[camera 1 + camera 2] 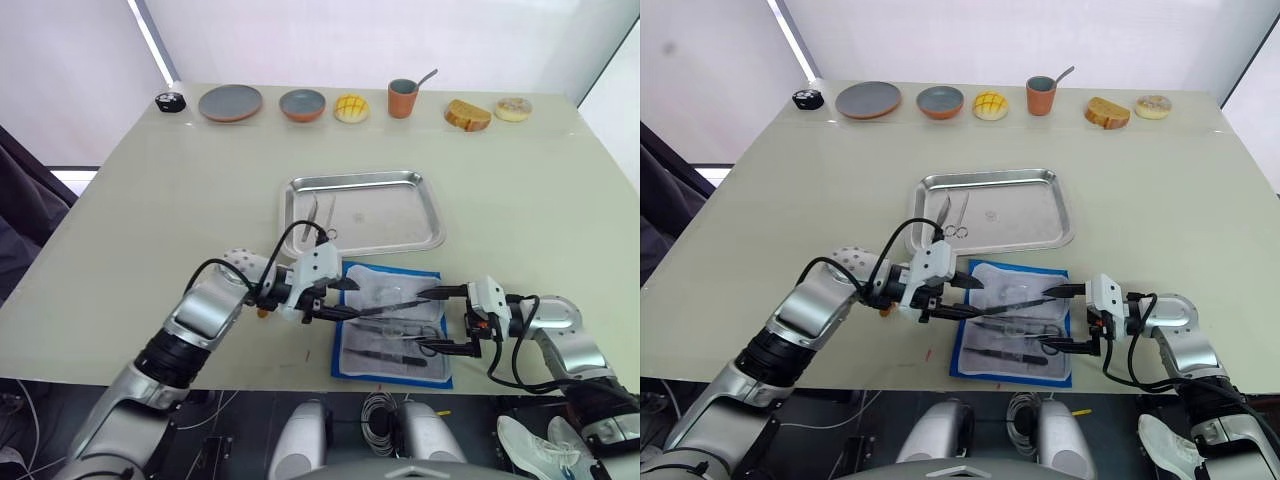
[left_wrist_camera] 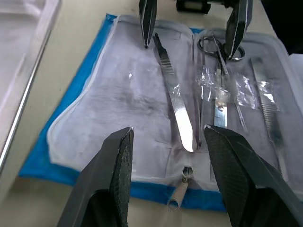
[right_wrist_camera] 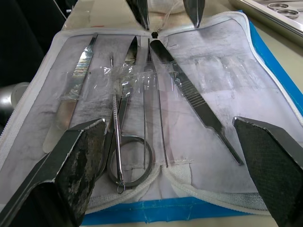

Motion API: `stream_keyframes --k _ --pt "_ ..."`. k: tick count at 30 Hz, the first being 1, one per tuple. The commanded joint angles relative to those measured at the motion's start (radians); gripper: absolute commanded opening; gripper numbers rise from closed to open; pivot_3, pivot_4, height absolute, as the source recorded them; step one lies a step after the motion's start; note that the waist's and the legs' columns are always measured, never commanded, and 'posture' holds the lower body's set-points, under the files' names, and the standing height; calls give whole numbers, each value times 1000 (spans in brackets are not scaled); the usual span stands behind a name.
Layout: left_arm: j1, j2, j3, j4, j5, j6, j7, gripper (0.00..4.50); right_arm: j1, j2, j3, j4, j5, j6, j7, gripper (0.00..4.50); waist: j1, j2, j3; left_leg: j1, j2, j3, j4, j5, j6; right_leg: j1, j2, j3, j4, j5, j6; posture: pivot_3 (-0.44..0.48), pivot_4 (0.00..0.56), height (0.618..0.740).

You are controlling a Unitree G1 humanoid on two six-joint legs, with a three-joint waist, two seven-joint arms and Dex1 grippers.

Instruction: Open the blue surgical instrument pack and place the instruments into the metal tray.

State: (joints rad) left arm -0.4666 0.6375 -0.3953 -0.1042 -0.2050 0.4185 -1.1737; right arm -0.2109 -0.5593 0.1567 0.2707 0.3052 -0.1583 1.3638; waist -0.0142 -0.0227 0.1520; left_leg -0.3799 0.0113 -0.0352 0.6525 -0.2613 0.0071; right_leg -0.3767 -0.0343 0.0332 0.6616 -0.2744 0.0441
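- The pack [image 1: 392, 336] lies unzipped, tools [image 3: 142, 118] inside.
- Left gripper [image 1: 333, 300], part open, and right gripper [image 1: 428, 320], wide open, both hover over it.
- Scissors [image 1: 952, 222] lie in the tray [image 1: 400, 235].

Pale table [image 1: 120, 200], white walls, bright light

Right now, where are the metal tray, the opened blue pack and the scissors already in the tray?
metal tray [image 1: 385, 215]: left eye view, bare floor.
blue surgical instrument pack [image 1: 437, 380]: left eye view, near right blue corner.
scissors [image 1: 943, 218]: right eye view, blades.
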Motion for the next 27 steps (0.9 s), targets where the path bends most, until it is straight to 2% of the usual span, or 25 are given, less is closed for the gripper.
stream_keyframes --k 1,11,14,19,27 --pt "-17 -13 -11 9 35 -39 5 2545 31 0 29 32 -35 32 -6 4500 0 0 0 0 0 0 0 0 0 0 0 0 0 0 0 0 150 740" --pt "-43 -52 -37 44 90 -54 -7 2545 40 -3 31 23 -37 34 -11 4500 0 0 0 0 0 0 0 0 0 0 0 0 0 0 0 0 150 740" --pt "-48 -58 -32 40 83 -44 -12 2545 41 -5 30 20 -35 36 -12 4500 0 0 0 0 0 0 0 0 0 0 0 0 0 0 0 0 150 740" --pt "-51 -68 30 -26 -35 64 -49 2545 45 -7 30 17 -34 37 -14 4500 0 0 0 0 0 0 0 0 0 0 0 0 0 0 0 0 150 740" --pt "-91 -95 5 -6 12 74 5 2545 39 -2 34 26 -37 33 -14 4500 0 0 0 0 0 0 0 0 0 0 0 0 0 0 0 0 150 740"
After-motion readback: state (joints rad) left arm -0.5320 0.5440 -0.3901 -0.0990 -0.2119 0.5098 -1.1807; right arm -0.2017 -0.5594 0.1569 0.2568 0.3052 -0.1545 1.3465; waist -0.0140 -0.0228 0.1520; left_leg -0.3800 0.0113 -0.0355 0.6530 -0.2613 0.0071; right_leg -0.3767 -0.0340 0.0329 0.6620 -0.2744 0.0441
